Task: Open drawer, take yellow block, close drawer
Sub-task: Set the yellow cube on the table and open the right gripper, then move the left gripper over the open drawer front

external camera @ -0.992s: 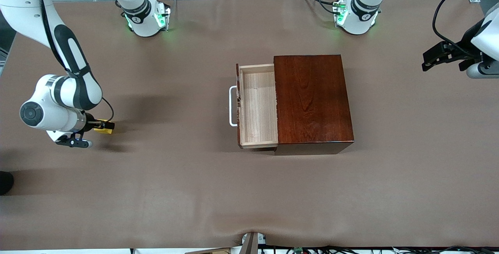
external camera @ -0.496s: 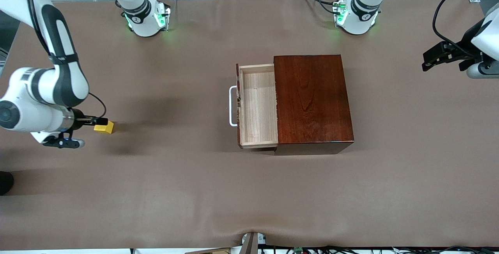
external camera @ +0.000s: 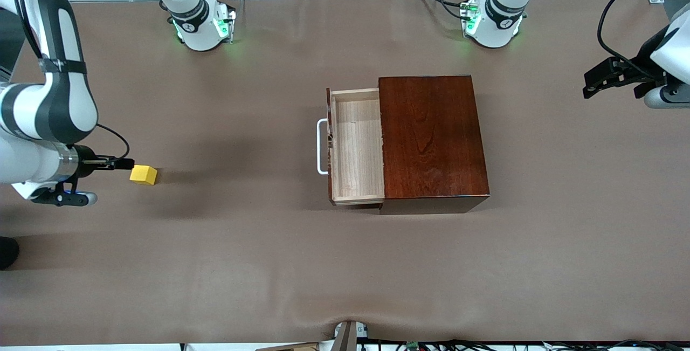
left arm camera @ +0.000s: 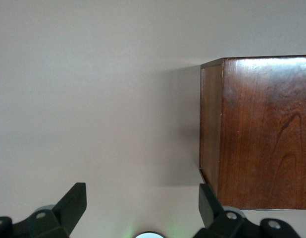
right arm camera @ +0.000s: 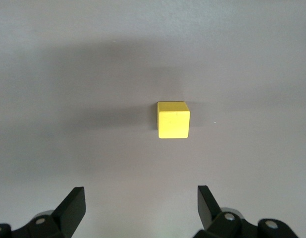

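Yellow, small and solid, the cube-shaped block (external camera: 143, 174) sits alone on the brown tabletop (external camera: 345, 265) at the middle left of the front view, well apart from the glossy dark reddish-brown wooden box (external camera: 431, 135) at centre frame. The pale-wood drawer (external camera: 356, 146) with its white U-shaped bar handle (external camera: 322, 146) stands pulled out and shows nothing inside. The right tool (external camera: 125, 164) is rising away from the block with its jaws spread wide, holding nothing; the right wrist view shows the block (right arm camera: 173, 119) clear of both fingers (right arm camera: 74, 206). The left tool (external camera: 593, 85) waits at the upper right edge, jaws wide and empty. By this evidence, opening and removal look complete; closing the drawer remains.
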